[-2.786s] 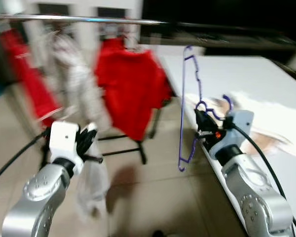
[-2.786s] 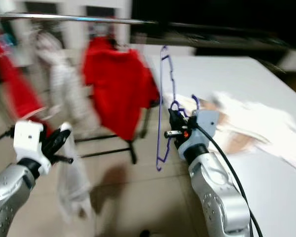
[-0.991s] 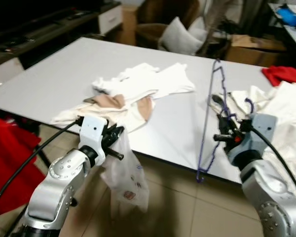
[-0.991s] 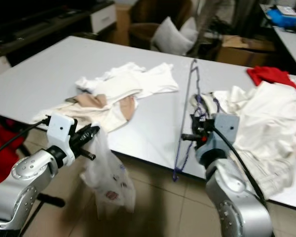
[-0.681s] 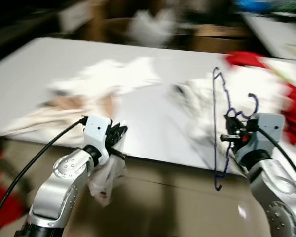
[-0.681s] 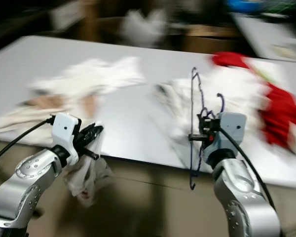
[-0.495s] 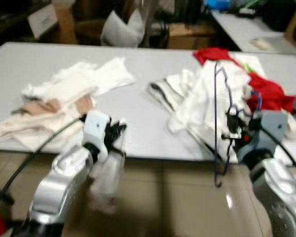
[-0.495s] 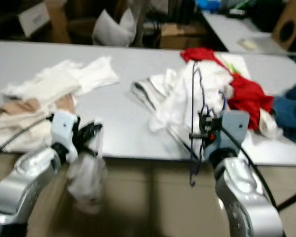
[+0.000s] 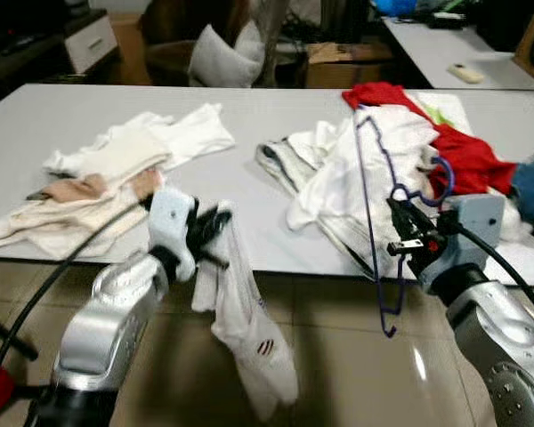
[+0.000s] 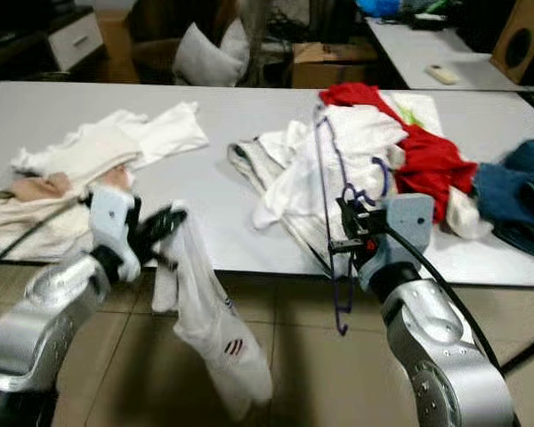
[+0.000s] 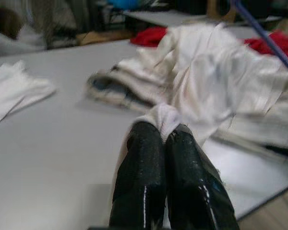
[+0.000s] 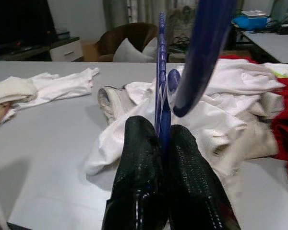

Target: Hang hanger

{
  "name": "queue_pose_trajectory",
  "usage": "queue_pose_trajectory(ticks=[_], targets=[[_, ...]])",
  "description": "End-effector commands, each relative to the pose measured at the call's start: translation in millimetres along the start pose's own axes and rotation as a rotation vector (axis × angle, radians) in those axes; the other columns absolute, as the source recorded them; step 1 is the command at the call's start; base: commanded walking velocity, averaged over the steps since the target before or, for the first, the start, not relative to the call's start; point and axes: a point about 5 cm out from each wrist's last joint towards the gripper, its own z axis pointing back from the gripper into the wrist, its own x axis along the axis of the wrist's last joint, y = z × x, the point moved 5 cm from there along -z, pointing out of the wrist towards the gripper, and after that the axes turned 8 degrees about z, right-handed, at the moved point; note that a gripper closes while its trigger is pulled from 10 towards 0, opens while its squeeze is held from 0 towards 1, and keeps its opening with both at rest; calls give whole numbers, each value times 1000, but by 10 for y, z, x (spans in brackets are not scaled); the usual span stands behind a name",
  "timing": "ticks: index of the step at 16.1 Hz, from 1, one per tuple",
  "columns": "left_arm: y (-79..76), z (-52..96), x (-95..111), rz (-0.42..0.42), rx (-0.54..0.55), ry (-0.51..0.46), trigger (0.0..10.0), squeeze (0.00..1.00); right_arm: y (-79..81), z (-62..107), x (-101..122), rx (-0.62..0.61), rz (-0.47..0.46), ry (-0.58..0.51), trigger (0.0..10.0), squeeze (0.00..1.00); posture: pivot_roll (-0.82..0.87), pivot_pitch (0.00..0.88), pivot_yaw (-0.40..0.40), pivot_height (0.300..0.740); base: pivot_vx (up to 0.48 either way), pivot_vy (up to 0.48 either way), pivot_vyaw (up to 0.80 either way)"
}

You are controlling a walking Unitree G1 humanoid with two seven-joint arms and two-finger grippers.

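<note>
Right gripper [image 10: 347, 233] clamped on the blue hanger [image 9: 380, 209], both black fingers [image 12: 140, 163] pressed together over the wire near the base of its hook. Hanger upright and slightly tilted, lower end dangling past the table's near edge, top reaching over the heap of white clothes [image 10: 338, 151].

Left gripper [image 9: 206, 229] pinched shut on a white garment [image 10: 209, 329], fingers [image 11: 144, 158] closed over a tuft of cloth at its top. Garment hanging free below the gripper, in front of the grey table [image 9: 116, 102], over the tiled floor.

Beyond the 2 grippers: beige and white clothes [image 9: 98, 178] on the table's left part, red clothes [image 10: 427, 156] just beside the white heap, something blue [image 10: 516, 191] at the far right.

Step in hand, by judgement: garment and hanger both lifted, 1 in each gripper, apart, garment not yet on the hanger. Best done by keeping both grips firm, holding the hanger steady and level, and bringing the garment's opening up to 1 hanger shoulder before the other. Risk of the wire twisting between the fingers under the cloth's weight.

Against 0.5 s ago: much sharper picture, table from much the same side. Garment now longer and swung out lower. Hanger tilted more, still in the same grip.
</note>
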Motion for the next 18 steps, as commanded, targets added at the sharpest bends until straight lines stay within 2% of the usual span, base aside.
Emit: queue_pose_trajectory(ticks=[1,5,8,10,13,16,18], targets=[[41,-32,147,-2,6,-48,10000,0,-1,-30,23,27,20,-2,10000,0,-92,0,62,740,247,0,-788],[139,-223,456,-41,3,-98,10000,0,-61,-132,134,117,133,-28,10000,0,-91,0,55,740,280,0,-178],[225,-317,724,-53,10,-134,10000,0,37,-118,198,253,165,-35,10000,0,-91,0,48,740,316,0,0],[267,-399,971,-58,3,-184,10000,0,70,-91,233,324,179,-44,10000,0,-83,0,47,740,338,0,-800],[316,-531,1180,-93,0,-206,10000,0,115,68,315,475,253,-55,10000,0,-90,0,58,740,346,0,0],[239,-673,1371,-107,-69,-227,10000,0,120,292,373,627,276,-19,10000,0,-102,0,70,740,352,0,0],[239,-739,1461,-131,-73,-239,10000,0,138,425,404,728,279,13,10000,0,-111,0,76,740,354,0,0]])
